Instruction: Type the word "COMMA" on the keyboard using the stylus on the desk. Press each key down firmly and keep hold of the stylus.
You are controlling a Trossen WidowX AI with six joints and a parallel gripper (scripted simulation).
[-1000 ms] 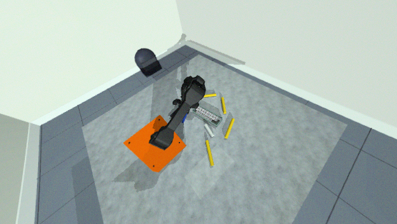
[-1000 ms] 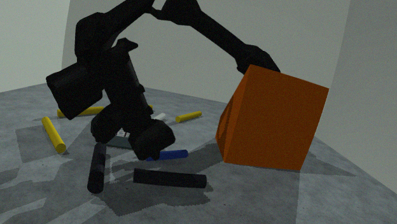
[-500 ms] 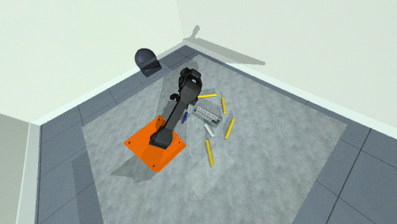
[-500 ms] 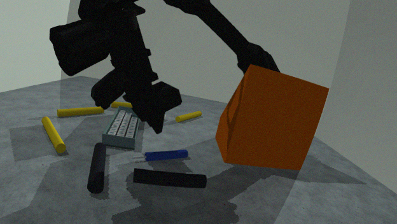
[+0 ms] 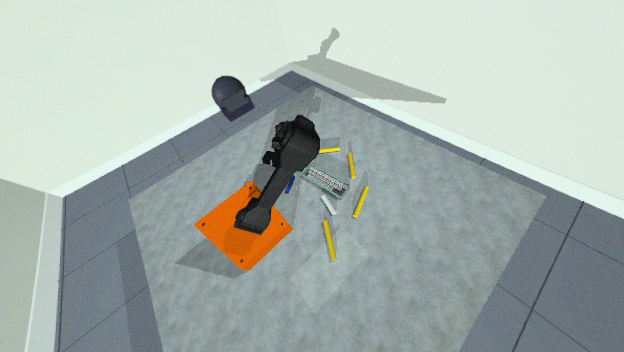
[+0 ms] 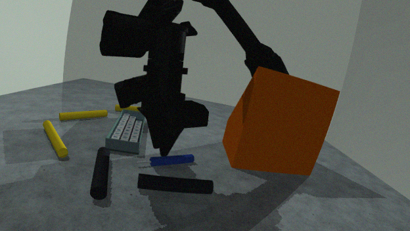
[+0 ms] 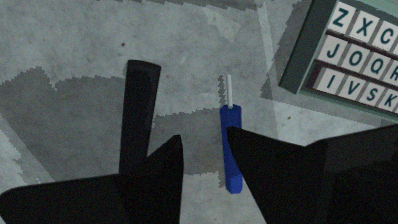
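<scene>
keyboard (image 7: 350, 55) cut off at wrist view's right edge, blue stylus (image 7: 231, 150) partly behind a finger

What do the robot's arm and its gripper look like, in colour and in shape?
The arm is matte black throughout, built of blocky, angular segments, and stands on a tall orange block. No cables, labels or markings show on it. The gripper is black as well, with two wedge-shaped fingers that taper to points.
</scene>
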